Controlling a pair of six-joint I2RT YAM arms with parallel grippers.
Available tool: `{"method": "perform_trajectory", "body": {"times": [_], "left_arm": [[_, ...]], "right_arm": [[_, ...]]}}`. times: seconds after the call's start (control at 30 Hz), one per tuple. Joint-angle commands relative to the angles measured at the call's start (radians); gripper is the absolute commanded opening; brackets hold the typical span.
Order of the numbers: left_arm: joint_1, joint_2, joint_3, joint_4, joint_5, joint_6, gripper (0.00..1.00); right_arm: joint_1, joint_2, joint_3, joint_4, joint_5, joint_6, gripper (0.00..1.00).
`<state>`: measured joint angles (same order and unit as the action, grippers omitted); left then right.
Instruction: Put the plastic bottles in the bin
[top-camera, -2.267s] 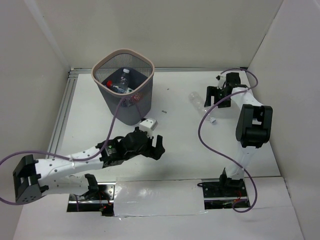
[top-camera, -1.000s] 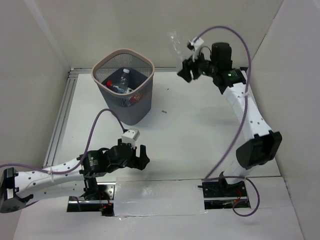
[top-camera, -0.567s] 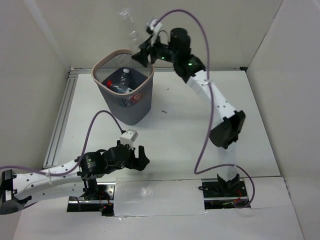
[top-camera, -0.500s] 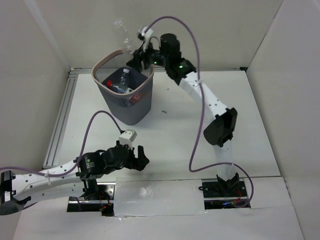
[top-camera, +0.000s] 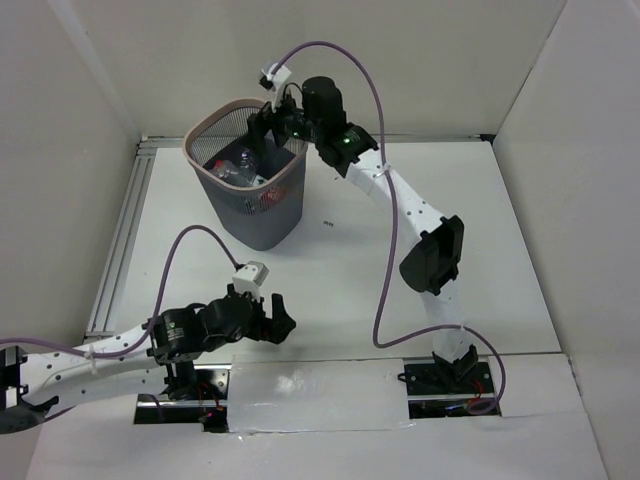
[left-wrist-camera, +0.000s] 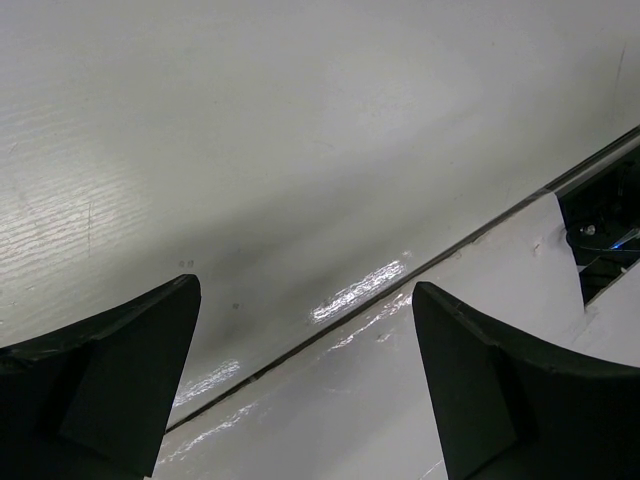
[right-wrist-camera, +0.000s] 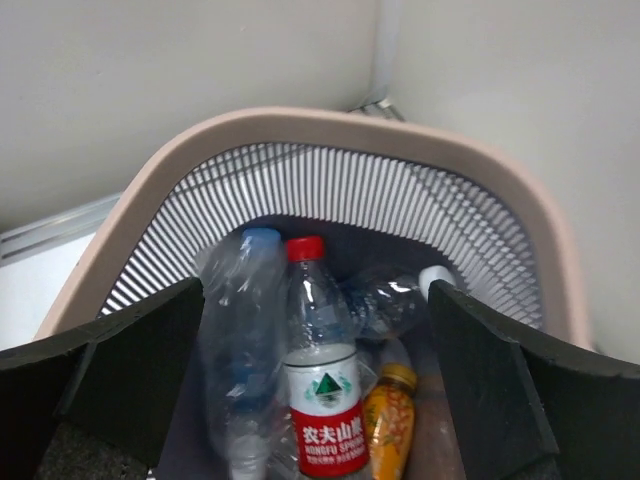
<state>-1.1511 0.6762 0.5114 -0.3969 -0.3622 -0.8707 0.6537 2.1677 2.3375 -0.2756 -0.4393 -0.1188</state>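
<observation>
one clear bottle (right-wrist-camera: 238, 345), blue-capped and blurred, now sits inside the bin (right-wrist-camera: 330, 125) against its left mesh wall. half a second ago it was clamped in the right gripper (right-wrist-camera: 315, 290) above the rim, and earlier it lay on the table at the right. that gripper now hangs over the bin's mouth with its jaws apart and nothing between them, so you may read the release as done. beside the new arrival you see the red-label bottle (right-wrist-camera: 318, 400), the orange bottle (right-wrist-camera: 390, 425) and another clear bottle (right-wrist-camera: 385, 305) behind them; how many lie beneath, you cannot tell. the top view shows no bottle outside the bin, so the task is, by judgement, at or near its end. the left gripper (left-wrist-camera: 305, 290) hovers low near its own base, jaws apart and empty, much as it was a second ago. the table (top-camera: 350, 270) is flat, white and matt, with a glossy taped strip (top-camera: 320, 390) along the near edge and a metal rail (top-camera: 125, 240) on the left. plain pale walls (top-camera: 420, 60) close it in on three sides.
</observation>
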Motion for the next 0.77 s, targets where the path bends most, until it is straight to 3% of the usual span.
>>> {"method": "perform_trajectory", "body": {"times": [0.0, 0.2, 0.47, 0.73], "left_arm": [[-0.006, 0.040, 0.030, 0.040, -0.017, 0.025, 1.00], [-0.006, 0.092, 0.097, 0.087, -0.017, 0.085, 1.00], [-0.006, 0.092, 0.165, 0.119, -0.044, 0.170, 1.00], [0.005, 0.102, 0.208, 0.070, -0.121, 0.188, 1.00]], "right_arm": [[-0.032, -0.137, 0.043, 0.004, 0.083, 0.013, 1.00], [-0.225, -0.307, -0.104, -0.181, 0.298, 0.014, 1.00], [-0.402, -0.701, -0.723, -0.247, 0.637, 0.025, 1.00], [-0.528, -1.023, -1.107, -0.220, 0.599, 0.057, 1.00]]}}
